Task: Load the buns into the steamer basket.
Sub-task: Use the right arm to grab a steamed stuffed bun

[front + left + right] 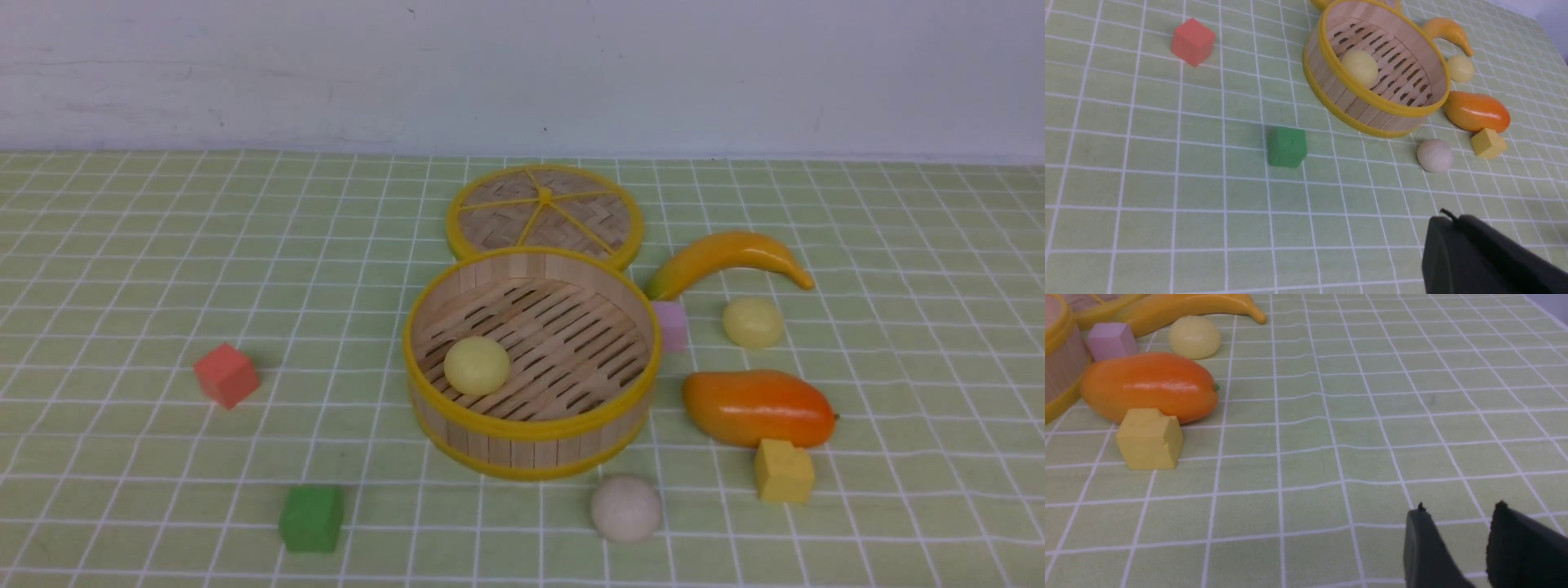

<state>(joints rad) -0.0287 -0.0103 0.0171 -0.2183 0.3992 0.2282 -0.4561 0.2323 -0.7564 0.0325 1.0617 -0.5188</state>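
The steamer basket (531, 433), a round bamboo tub with yellow rim bands, stands uncovered at the centre of the front view. One pale yellow bun (477, 365) rests on its slatted floor, close to the left inner wall. A second pale yellow bun (753, 322) sits on the cloth right of centre, apart from the basket. An off-white bun (626, 508) lies just below the basket's lower right edge, near the bottom of the frame.

The woven lid (544, 212) lies flat directly above the basket, its near edge hidden behind the basket's far rim. A lilac cube (673, 325) sits against the basket's right side. A banana (727, 257) curves above the second bun and an orange mango (755, 407) lies below it, with a yellow cube (784, 470) at the mango's lower edge. A red cube (227, 375) sits well apart at mid-left and a green cube (311, 518) at lower left.

Everything rests on a pale green tablecloth (163, 245) ruled with white grid lines and slightly rippled in places. It runs back to a plain white wall (522, 73) across the top of the frame.

The left gripper (1449, 222), seen only by its wrist camera, hangs above the cloth with its black jaws closed together on nothing. The right gripper (1459, 510) hangs over the cloth with a clear gap between its two fingers, holding nothing
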